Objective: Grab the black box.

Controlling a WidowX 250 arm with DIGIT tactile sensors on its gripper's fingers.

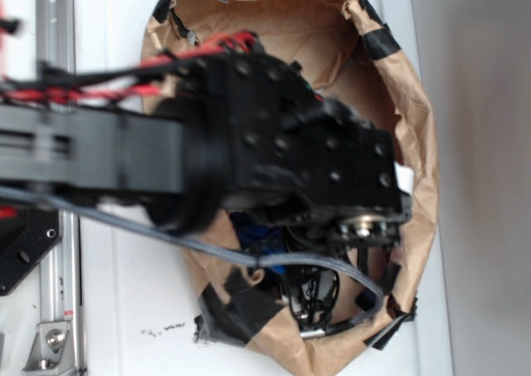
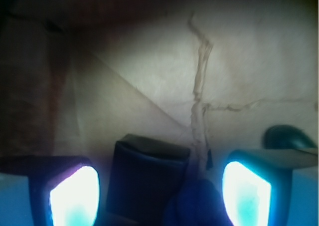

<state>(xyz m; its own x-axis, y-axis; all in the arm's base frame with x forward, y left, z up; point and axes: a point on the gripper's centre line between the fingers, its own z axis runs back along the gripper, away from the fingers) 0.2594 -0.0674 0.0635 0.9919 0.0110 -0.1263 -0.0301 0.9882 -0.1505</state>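
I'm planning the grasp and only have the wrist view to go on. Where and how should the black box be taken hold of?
Probably across its two side edges, coming straight down: the black box lies flat on the brown paper between the open gripper fingers, its left and right sides facing them. A blue object crowds its right corner, so grip nearer the far edge.

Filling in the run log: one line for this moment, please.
end effector: open, over black box | box: between fingers, ungrasped | surface: brown paper

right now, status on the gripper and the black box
Gripper open, low inside the paper bag. Black box between the fingers, not gripped. Dark blue thing beside it.
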